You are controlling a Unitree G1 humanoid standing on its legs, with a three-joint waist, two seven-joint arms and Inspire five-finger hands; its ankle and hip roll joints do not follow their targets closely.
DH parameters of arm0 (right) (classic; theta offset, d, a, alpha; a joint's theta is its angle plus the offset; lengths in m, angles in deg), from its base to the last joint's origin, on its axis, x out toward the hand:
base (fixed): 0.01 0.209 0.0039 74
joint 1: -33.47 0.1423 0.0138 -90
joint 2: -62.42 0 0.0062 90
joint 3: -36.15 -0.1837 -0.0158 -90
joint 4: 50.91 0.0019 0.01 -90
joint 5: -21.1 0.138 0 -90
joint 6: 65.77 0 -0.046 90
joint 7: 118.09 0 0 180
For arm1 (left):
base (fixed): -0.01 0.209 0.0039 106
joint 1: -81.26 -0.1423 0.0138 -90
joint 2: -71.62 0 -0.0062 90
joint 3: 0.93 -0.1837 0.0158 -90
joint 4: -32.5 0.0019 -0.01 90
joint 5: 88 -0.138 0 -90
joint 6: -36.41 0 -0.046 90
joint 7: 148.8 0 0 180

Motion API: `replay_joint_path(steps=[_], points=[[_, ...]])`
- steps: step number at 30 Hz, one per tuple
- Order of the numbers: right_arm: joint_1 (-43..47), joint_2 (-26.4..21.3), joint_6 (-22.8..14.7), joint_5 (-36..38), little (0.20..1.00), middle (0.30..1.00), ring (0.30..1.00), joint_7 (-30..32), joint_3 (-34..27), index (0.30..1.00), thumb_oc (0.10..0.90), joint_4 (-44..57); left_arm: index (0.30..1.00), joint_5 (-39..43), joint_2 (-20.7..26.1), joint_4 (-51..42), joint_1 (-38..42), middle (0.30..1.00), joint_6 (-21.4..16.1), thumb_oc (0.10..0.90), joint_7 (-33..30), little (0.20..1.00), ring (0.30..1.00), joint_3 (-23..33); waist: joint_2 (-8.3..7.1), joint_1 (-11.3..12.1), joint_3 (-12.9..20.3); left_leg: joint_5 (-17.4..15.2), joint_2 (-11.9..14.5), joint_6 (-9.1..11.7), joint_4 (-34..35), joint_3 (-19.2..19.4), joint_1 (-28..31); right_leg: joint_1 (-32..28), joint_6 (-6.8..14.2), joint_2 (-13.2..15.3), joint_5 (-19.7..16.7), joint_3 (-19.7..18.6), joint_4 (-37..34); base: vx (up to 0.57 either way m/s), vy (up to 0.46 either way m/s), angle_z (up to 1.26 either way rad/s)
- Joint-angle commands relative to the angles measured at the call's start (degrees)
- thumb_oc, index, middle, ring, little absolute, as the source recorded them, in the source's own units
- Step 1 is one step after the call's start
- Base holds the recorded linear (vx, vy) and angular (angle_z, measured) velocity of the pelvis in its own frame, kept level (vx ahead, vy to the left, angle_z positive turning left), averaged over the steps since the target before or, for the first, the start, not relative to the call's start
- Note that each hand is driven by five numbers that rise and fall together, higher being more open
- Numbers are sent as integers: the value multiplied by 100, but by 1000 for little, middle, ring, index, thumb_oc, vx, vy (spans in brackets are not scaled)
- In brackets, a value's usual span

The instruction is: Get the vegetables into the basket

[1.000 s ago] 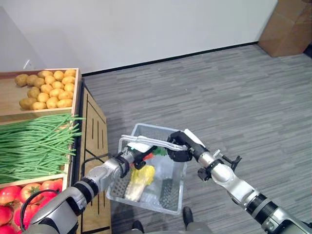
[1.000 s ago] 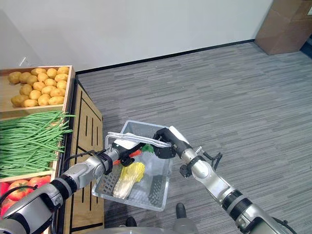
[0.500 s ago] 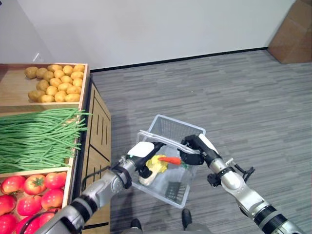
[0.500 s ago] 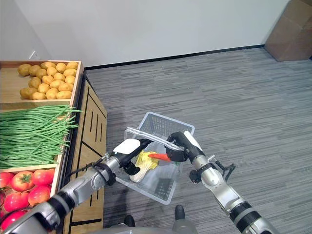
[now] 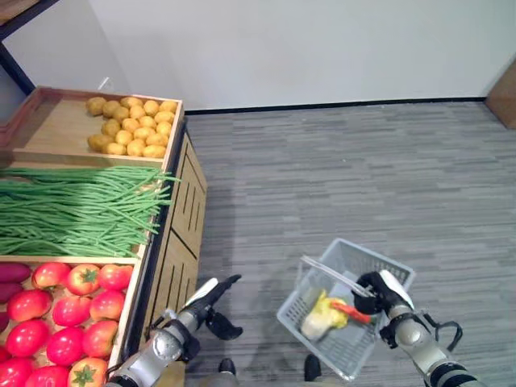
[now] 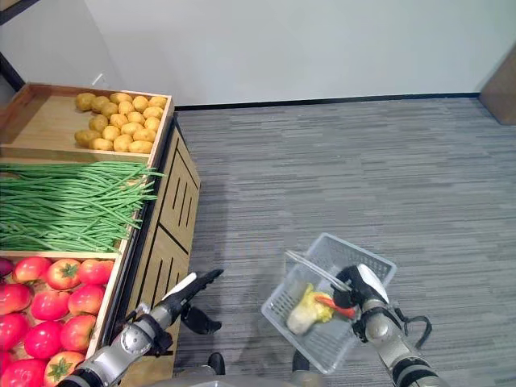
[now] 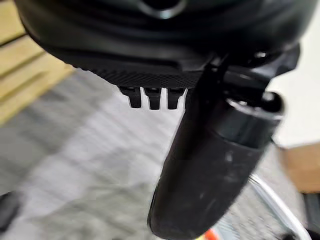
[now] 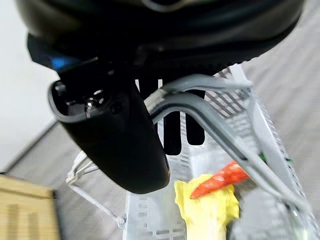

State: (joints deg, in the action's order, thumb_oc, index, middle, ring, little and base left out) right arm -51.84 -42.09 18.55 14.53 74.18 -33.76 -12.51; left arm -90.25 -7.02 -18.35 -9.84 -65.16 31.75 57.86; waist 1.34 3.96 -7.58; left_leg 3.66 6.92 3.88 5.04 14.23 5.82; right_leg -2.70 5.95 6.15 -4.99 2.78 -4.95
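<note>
A grey mesh basket (image 5: 367, 347) hangs low over the floor on my right. Its handle (image 8: 200, 105) runs between the thumb and curled fingers of my right hand (image 5: 379, 292). Inside lie a yellow-white cabbage (image 5: 318, 314) and an orange carrot (image 8: 220, 179). My left hand (image 5: 211, 300) is held out beside the wooden stand with straight fingers (image 7: 152, 97) and nothing in it, a good gap away from the basket.
The wooden produce stand (image 5: 181, 234) on my left carries potatoes (image 5: 133, 133), green beans (image 5: 76, 210) and tomatoes (image 5: 64, 302). Grey carpet (image 5: 339, 177) stretches to a white wall at the back.
My left hand has let go of the basket and drawn back toward the stand. The basket now hangs from my right hand alone. The camera has also shifted.
</note>
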Motion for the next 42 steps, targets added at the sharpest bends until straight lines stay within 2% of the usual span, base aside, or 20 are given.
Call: replay_joint_path(steps=[1,5,7,11,12,13,14,16,18,22,29,35,42], points=[[821,-62,-432,126,300,300,300,441,-473,300,400,-159,1000,-260,-51,297,313,1000,-276,900,-12,1000,1000,63,-256,75,441,77,87,224,-4,-150,-157,9,302,266,28,214,119,-4,-19,8],[799,67,-444,549,300,300,300,312,-688,300,400,-1186,1000,-787,-243,1083,405,1000,-239,900,-86,1000,1000,127,-248,83,427,77,96,229,-4,-158,-173,34,287,254,32,214,127,0,-14,4],[724,123,-415,878,300,300,300,223,-918,300,400,-1748,1000,-889,-467,1806,439,1000,-106,900,-216,1000,1000,334,-240,50,407,82,107,237,-4,-159,-197,73,272,237,36,200,140,0,-16,1],[679,60,-384,1084,300,300,300,175,-1114,300,400,-2118,1000,-893,-639,2275,463,1000,-13,900,-343,1000,1000,570,-220,30,369,105,129,253,-4,-151,-246,139,261,223,34,170,158,-13,-23,-2],[697,19,-356,1061,465,465,465,158,-1119,465,518,-2202,1000,-961,-657,2382,485,1000,11,900,-392,1000,1000,575,-215,26,351,114,139,255,-4,-148,-267,163,255,218,30,161,157,-26,-38,-4],[686,-43,-319,973,583,583,583,142,-1104,583,602,-2286,1000,-998,-664,2447,470,1000,38,900,-405,1000,1000,589,-212,27,335,117,146,258,-4,-144,-275,174,254,210,25,155,150,-15,-43,-5],[689,-107,-295,911,1000,1000,1000,127,-1122,1000,900,-2366,1000,-1024,-691,2572,455,1000,49,900,-426,1000,1000,636,-205,26,324,116,151,261,-4,-134,-275,183,250,199,21,144,144,-4,-37,-4],[689,-140,-287,887,1000,1000,1000,135,-1132,1000,900,-2398,1000,-1027,-704,2602,444,1000,55,900,-430,1000,1000,661,-193,24,314,117,155,265,-4,-121,-274,189,248,190,20,135,143,0,0,0],[598,-341,-190,805,1000,1000,1000,169,-1353,1000,900,-2686,1000,-1050,-761,3026,353,1000,188,900,-551,1000,1000,978,-154,9,279,135,188,289,-4,-89,-269,225,226,141,24,114,135,1,-56,-7],[543,-416,-151,660,1000,1000,1000,182,-1372,1000,900,-2800,1000,-1113,-781,3163,322,1000,234,900,-621,1000,1000,1084,-132,-2,269,138,200,298,-4,-65,-254,224,218,120,29,100,131,1,-20,-3],[250,-387,-104,570,1000,1000,1000,184,-1500,1000,900,-2918,1000,-1157,-855,3269,204,1000,302,900,-696,1000,1000,1226,-132,-43,268,124,207,297,-4,-39,-214,210,212,93,25,78,120,-2,-5,-1],[-144,34,-113,576,1000,1000,1000,97,-1471,1000,900,-2948,1000,-1009,-976,3367,162,1000,342,900,-751,1000,1000,1431,-171,-94,286,87,186,283,-4,-31,-159,170,215,104,30,80,133,0,0,0],[-547,731,-144,313,1000,1000,1000,-181,-989,1000,900,-2857,1000,-491,-1154,3551,74,1000,377,900,-762,1000,1000,1859,-252,-129,305,54,155,258,-4,-36,-116,163,217,126,35,53,177,0,0,0]])
